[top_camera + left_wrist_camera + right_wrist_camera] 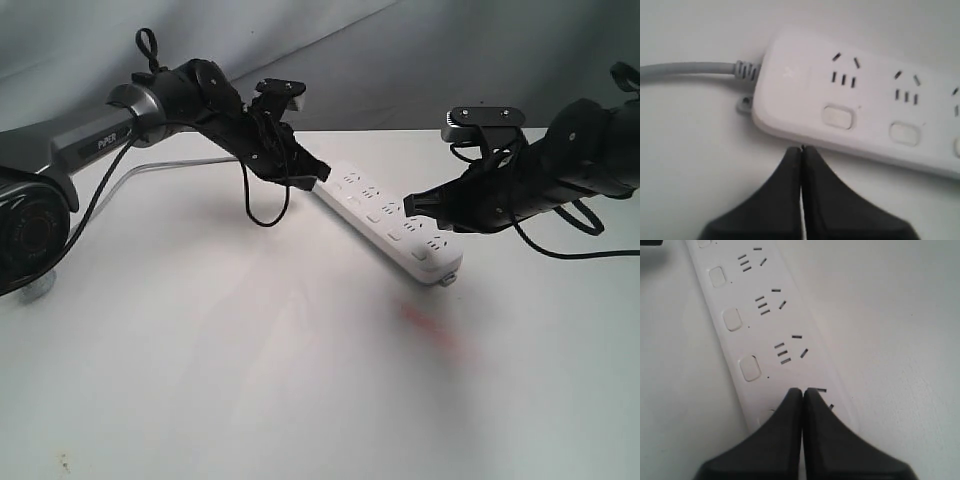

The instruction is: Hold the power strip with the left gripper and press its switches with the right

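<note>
White power strip with dark socket slots, grey cord; left gripper and right gripper black, table white.

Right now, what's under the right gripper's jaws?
The power strip: the right gripper, jaws shut, is over its white top. Two socket slots peek out beside them; any switch directly beneath is covered.

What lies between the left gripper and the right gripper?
Only a bare stretch of the power strip, nothing resting on it, as the exterior view shows between the left gripper and the right gripper.
</note>
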Controlling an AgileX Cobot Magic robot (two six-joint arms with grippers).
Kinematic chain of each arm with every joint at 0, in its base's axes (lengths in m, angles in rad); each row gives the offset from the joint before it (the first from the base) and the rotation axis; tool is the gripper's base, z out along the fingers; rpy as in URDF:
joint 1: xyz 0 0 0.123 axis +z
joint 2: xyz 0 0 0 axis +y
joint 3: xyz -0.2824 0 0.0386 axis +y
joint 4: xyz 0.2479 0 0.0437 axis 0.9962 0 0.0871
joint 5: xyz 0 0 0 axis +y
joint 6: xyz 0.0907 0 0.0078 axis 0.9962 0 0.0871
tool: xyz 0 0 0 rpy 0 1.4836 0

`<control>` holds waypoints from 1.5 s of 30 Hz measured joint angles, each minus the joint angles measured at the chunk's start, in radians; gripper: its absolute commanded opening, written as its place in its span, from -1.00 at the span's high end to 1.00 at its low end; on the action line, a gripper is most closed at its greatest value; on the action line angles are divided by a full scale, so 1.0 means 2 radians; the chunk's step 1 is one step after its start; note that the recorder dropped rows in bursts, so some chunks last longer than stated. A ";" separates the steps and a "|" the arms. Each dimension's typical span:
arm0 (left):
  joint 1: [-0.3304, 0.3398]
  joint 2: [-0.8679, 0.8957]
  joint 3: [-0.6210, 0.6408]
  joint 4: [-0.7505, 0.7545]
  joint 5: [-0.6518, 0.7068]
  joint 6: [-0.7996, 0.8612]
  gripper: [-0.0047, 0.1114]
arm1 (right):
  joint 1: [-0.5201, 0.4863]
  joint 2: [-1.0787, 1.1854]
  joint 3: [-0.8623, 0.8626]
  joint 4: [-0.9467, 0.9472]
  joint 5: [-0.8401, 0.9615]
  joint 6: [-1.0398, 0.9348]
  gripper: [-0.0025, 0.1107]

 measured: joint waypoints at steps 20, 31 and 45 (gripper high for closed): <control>0.000 0.016 0.000 -0.142 -0.083 0.089 0.91 | 0.000 0.000 0.000 0.000 -0.011 0.000 0.96; 0.000 0.042 -0.004 -0.180 -0.076 0.058 0.91 | 0.009 0.000 0.000 0.001 -0.009 -0.005 0.96; 0.000 0.042 -0.004 -0.181 -0.075 0.057 0.91 | 0.034 0.038 0.000 -0.002 -0.014 -0.008 0.96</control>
